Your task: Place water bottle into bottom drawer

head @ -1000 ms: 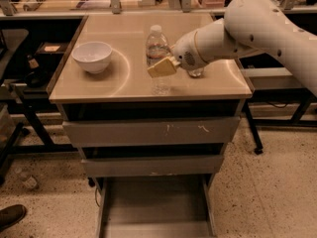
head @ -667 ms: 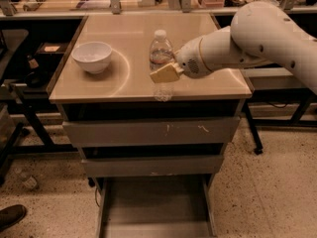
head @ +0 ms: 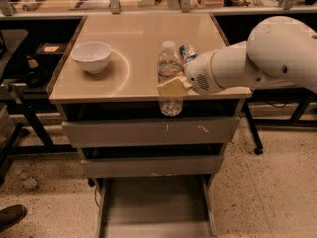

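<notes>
Gripper (head: 173,87) jaws are being pressed around the middle of the water bottle (head: 169,63), which is being held upright off the counter (head: 138,33), its base hanging just past the front edge. The pickup is being judged as done. The bottom drawer (head: 153,207) is standing pulled out directly below, with the two drawers above (head: 148,132) shut. Lowering into that drawer and letting go are being judged as left. A white bowl (head: 91,56) and a blue can (head: 187,51) are sitting on the counter

Pincer (head: 171,86) at table (head: 138,33) front, far finger behind water bottle (head: 169,66); can (head: 188,50) half hidden; bottom drawer (head: 153,207) front cropped.
</notes>
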`<state>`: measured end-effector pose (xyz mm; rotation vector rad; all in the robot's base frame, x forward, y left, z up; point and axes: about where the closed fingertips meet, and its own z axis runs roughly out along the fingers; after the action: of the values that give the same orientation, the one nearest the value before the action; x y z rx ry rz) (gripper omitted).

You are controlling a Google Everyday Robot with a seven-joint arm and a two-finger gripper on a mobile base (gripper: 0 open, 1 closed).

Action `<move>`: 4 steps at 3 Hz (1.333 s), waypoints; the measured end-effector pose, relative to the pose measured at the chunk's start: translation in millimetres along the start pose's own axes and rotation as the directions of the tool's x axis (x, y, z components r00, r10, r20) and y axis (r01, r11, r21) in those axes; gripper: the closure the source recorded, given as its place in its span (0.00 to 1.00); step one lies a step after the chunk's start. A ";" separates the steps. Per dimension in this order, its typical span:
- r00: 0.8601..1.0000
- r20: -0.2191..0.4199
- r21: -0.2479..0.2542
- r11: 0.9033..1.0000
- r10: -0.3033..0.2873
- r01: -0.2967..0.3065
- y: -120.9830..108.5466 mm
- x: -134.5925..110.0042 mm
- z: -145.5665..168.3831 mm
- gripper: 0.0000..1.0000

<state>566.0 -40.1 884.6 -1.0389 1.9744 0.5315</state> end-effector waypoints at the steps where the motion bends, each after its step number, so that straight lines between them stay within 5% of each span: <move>1: 1.000 0.000 0.000 1.000 0.000 0.000 0.0 0.0 0.0 1.00; 2: 1.000 -0.003 0.003 1.000 0.016 -0.016 4.1 6.4 -0.8 1.00; 3: 0.995 0.017 0.026 0.995 0.094 -0.094 18.9 31.8 -2.8 1.00; 4: 0.981 0.017 0.046 0.980 0.191 -0.191 31.4 80.7 1.2 1.00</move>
<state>514.9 -59.6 817.5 -0.8192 2.0780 0.5899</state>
